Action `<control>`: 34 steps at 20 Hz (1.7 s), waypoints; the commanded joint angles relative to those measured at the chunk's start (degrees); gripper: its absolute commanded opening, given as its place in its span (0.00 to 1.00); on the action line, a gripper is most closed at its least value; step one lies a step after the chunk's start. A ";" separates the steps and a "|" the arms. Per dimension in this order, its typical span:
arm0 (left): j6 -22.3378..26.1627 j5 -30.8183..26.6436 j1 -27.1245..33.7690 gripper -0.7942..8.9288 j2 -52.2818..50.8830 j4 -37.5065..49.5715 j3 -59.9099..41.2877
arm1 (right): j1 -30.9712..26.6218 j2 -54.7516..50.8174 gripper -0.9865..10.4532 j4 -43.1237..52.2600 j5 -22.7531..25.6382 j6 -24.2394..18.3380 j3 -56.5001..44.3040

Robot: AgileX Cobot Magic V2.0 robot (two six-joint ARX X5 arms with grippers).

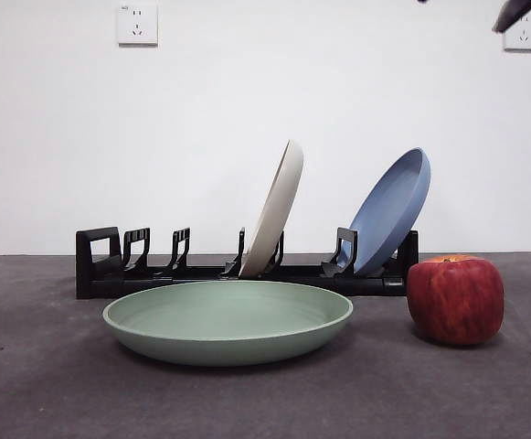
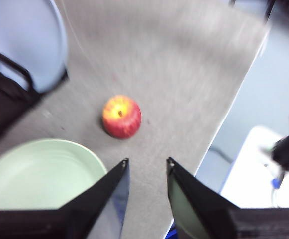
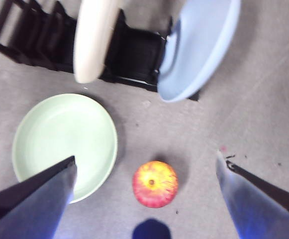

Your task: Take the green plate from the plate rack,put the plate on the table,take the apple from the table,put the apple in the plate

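Observation:
The green plate (image 1: pixel 228 320) lies flat on the table (image 1: pixel 46 384) in front of the plate rack (image 1: pixel 98 263). To its right the apple (image 1: pixel 455 299) stands on the table, apart from the plate. My right gripper (image 3: pixel 146 157) hangs high above the apple (image 3: pixel 155 183), open wide with nothing between its jaws; the green plate (image 3: pixel 64 139) shows beside it. My left gripper (image 2: pixel 147 162) is also raised but nearly closed, empty, over the table between the green plate (image 2: pixel 40 174) and the apple (image 2: pixel 121 116). The left wrist view is blurred.
A cream-white plate (image 1: pixel 274 210) and a blue plate (image 1: pixel 393 210) lean in the rack's slots behind the green plate. A black arm tip (image 1: pixel 516 11) shows at the top right corner. The table's edge (image 2: pixel 234 104) runs close beyond the apple.

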 commanded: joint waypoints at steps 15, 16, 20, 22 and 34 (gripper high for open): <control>0.68 -10.10 8.13 0.21 -30.56 -28.63 -0.17 | 10.62 -24.92 0.50 -8.83 14.27 5.03 -10.60; -0.13 -10.10 8.13 0.21 -33.00 -29.18 -0.17 | 10.64 -25.99 0.50 -8.09 14.29 5.88 -13.84; -4.11 -10.10 8.09 0.21 -41.11 -34.27 -0.17 | 10.64 -28.33 0.50 -0.81 14.03 8.63 -26.67; -6.84 -10.03 8.09 0.21 -44.41 -36.52 -0.35 | 10.64 -27.23 0.50 4.22 13.81 8.90 -31.50; -14.03 -5.07 8.13 0.21 -54.34 -36.52 -0.70 | 10.47 -1.92 0.50 22.99 13.73 4.26 -34.84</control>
